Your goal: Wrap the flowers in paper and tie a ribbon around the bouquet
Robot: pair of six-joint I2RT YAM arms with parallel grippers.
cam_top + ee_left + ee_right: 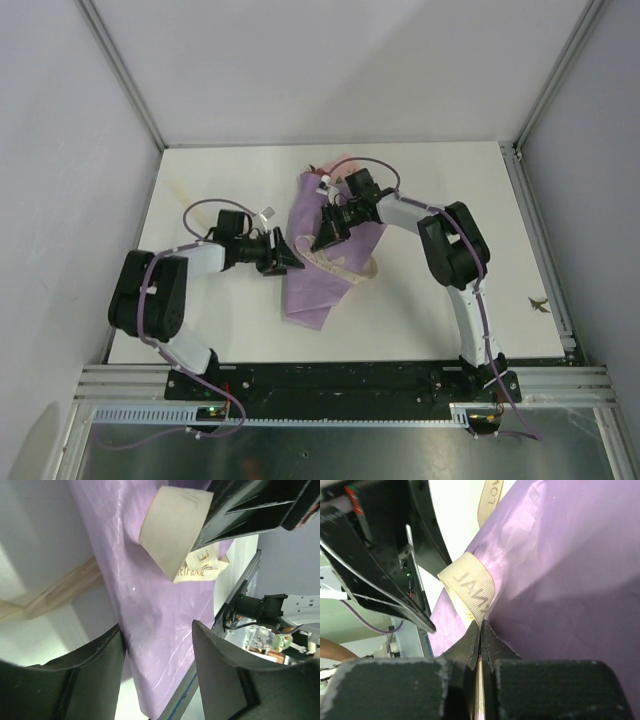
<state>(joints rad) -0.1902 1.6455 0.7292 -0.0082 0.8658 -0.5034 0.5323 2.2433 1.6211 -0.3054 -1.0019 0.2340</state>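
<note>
The bouquet (318, 250) lies at the middle of the surface (450, 190), with its stem end toward the arm bases and its mouth away from them. The lilac paper (150, 610) is wrapped into a cone. At the far mouth a patch of pink and dark red is probably the flowers (322, 168), though the overhead view is too small to confirm individual heads. The right claw (480, 630) is closed on the ribbon (469, 585), pinching a short folded loop of it directly against the paper near the cone's waist. This grip pins the strip where the tie is to sit and stops the soft fabric from slackening. The rest of the ribbon trails in a loose curve across the cone and onto the surface on the right-arm side. In the left wrist view a further strand lies on the surface beyond the paper's edge. The left claw (157, 630) is open and holds nothing, its jaws apart just beside the cone's left edge and facing the pinched loop. That placement suits taking up a free end of the ribbon. The wrap appears complete; the tie is judged not yet finished.
</note>
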